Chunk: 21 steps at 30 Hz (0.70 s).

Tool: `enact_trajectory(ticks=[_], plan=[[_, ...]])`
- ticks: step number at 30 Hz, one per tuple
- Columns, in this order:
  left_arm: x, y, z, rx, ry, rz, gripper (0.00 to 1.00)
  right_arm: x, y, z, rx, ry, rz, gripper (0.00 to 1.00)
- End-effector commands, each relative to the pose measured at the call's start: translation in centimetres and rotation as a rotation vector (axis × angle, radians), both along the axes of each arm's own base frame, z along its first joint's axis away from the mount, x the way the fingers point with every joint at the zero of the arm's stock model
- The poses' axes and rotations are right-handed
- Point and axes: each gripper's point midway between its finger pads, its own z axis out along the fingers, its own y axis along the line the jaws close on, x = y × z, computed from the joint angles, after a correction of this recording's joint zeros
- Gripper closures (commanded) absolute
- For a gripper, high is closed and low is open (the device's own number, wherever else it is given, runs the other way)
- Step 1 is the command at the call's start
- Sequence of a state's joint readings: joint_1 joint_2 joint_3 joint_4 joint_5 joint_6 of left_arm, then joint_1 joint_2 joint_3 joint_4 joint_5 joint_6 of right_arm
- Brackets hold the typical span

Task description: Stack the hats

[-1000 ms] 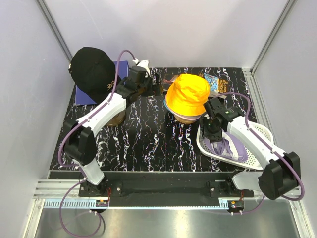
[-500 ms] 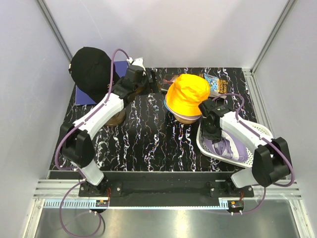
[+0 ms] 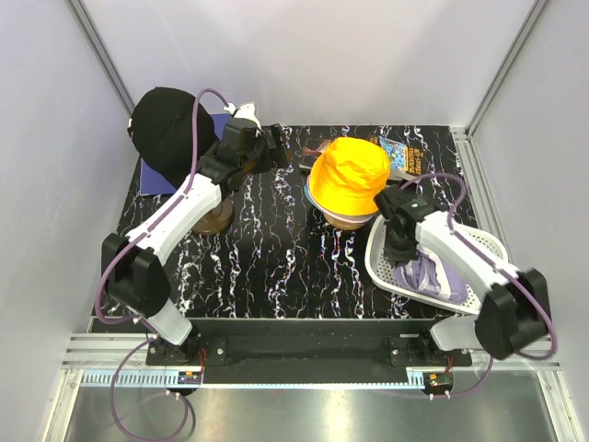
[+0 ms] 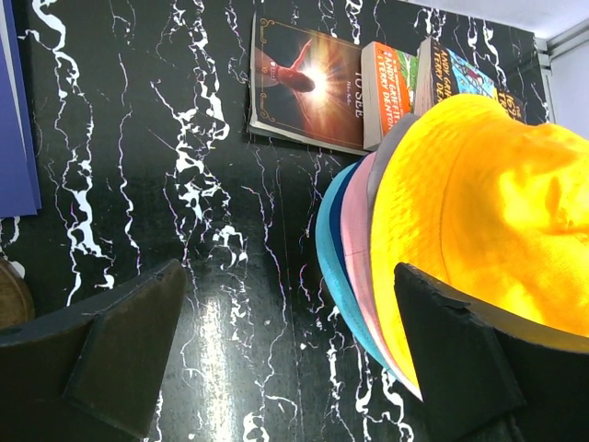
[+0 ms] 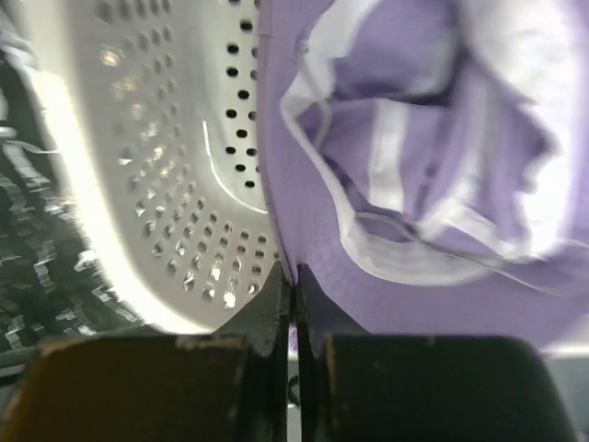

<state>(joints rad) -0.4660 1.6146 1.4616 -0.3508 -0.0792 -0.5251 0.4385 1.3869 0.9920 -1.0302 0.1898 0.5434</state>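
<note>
My right fingers pinch the lavender hat inside the basket; left fingers spread wide near three books, one hat stack.

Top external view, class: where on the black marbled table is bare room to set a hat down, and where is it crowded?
Free: the black marbled table's near-centre, between the white left arm, the orange bucket hat stack and the white perforated basket. Crowded: the back edge with paperback books, and the right side, where the basket holds a lavender fabric hat.
</note>
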Motion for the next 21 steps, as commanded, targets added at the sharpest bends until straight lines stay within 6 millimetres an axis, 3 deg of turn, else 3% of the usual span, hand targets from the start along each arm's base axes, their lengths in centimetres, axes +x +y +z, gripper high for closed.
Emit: enact_trajectory(ticks=[1,2,3,4,5,7,8,10,11,12,15,17,18,20,21], plan=[[-0.1,0.5,2.9,-0.028,-0.069,-0.017,0.01,0.6,-2.4,9.9,-0.047,-0.229,-0.071,1.0],[0.0,0.8,2.9,-0.057,-0.057,-0.007,0.01,2.0,-2.9,14.1,-0.051,-0.35,-0.088,1.0],[-0.3,0.4,2.6,-0.136,-0.013,-0.029,0.01,2.3,-3.4,16.3,-0.054,-0.408,-0.094,1.0],[0.2,1.2,2.6,-0.172,-0.002,-0.018,0.01,2.2,-4.0,18.2,-0.076,-0.441,-0.08,1.0],[0.3,1.1,2.7,-0.198,-0.004,-0.027,0.01,3.1,-4.6,22.2,-0.08,-0.555,-0.102,1.0],[0.2,1.0,2.9,-0.197,-0.013,-0.052,0.01,4.1,-5.7,25.4,-0.142,-0.633,-0.096,1.0],[0.3,1.0,2.8,-0.187,-0.016,-0.061,0.01,4.7,-5.8,28.8,-0.122,-0.727,-0.107,1.0],[0.3,0.7,3.1,-0.184,-0.024,-0.09,0.01,6.6,-5.7,31.8,-0.149,-0.813,-0.077,1.0],[0.2,0.5,3.1,-0.185,-0.024,-0.101,0.01,7.1,-5.6,34.8,-0.122,-0.904,-0.08,1.0],[0.0,0.2,3.3,-0.194,-0.025,-0.127,0.01,8.2,-5.2,36.1,-0.117,-0.951,-0.068,1.0],[-0.3,-0.3,3.6,-0.21,-0.029,-0.155,0.01,11.8,-3.3,43.0,-0.057,-1.229,-0.007,1.0],[-0.3,-0.3,4.0,-0.212,-0.04,-0.16,0.01,13.8,-1.3,44.3,-0.009,-1.305,0.054,1.0],[-0.4,-0.4,4.1,-0.208,-0.045,-0.166,0.01,15.0,-0.3,46.2,0.021,-1.393,0.065,1.0],[-0.5,-0.3,4.6,-0.204,-0.061,-0.169,0.01,17.7,1.9,46.1,0.054,-1.424,0.115,1.0],[-0.5,-0.3,4.6,-0.202,-0.062,-0.172,0.01,18.8,2.5,47.3,0.067,-1.484,0.117,1.0]])
